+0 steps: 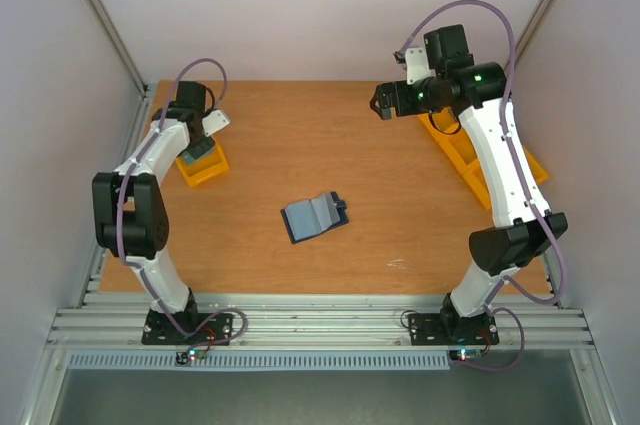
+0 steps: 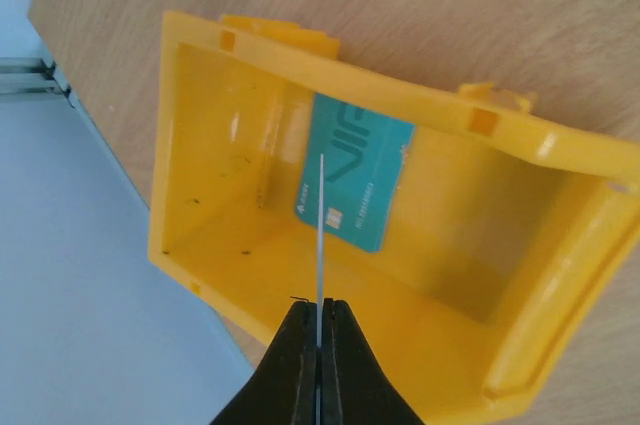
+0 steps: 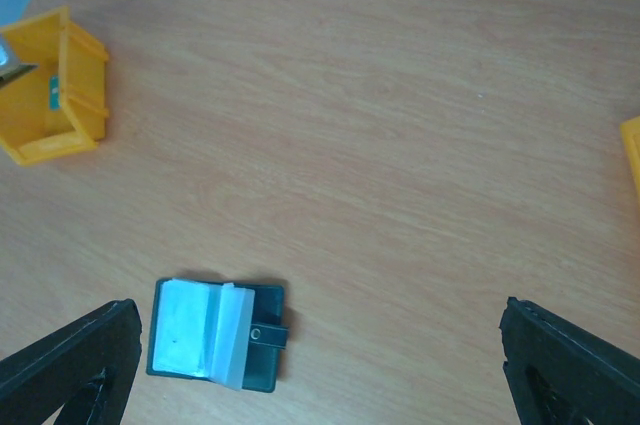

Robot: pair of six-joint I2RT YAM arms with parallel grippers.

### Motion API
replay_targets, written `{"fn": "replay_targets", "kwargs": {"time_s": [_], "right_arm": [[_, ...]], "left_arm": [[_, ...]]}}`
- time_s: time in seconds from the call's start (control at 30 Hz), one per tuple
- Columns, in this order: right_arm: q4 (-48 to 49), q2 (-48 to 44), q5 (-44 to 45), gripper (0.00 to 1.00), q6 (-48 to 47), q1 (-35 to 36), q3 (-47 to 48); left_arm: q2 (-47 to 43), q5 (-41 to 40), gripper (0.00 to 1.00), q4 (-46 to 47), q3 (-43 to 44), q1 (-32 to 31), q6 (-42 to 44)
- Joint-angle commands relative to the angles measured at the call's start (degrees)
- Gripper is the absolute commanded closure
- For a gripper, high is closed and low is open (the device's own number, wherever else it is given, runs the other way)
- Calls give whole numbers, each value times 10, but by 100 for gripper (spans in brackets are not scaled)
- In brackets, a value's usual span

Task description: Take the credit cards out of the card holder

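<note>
Left wrist: left gripper (image 2: 318, 320) pinches a thin card (image 2: 321, 235) edge-on over the yellow bin (image 2: 200, 145), teal card (image 2: 355, 185) already inside. Best to release low, clear of the wall. Right gripper (image 1: 383, 103) gapes wide, empty; card holder (image 1: 315, 215) lies unfolded mid-table (image 1: 420, 235).

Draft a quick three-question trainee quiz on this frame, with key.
1. True or false: the left gripper is shut on a thin card, seen edge-on over the yellow bin.
2. What lies inside that bin? A) a teal card B) a pen C) nothing
3. The card holder lies open, untouched. Which gripper stands open and empty?
Key: 1 true; 2 A; 3 the right gripper.
</note>
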Motion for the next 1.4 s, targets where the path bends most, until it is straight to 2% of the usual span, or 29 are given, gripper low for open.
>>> {"fn": "replay_targets", "kwargs": {"time_s": [0.0, 0.23, 0.63, 0.97, 1.2, 1.37], "right_arm": [[16, 16, -14, 2, -2, -7, 2], [7, 33, -23, 1, 0, -11, 22], [6, 40, -34, 1, 2, -15, 30], [2, 38, -34, 1, -4, -17, 33], [2, 35, -36, 2, -5, -17, 33], [2, 32, -34, 1, -8, -18, 34]], "left_arm": [[19, -24, 100, 81, -3, 12, 48], [55, 3, 100, 139, -7, 14, 106], [109, 20, 100, 185, -5, 36, 143], [127, 38, 100, 163, -11, 39, 162], [137, 34, 96, 152, -14, 38, 178], [143, 31, 88, 153, -16, 38, 185]]}}
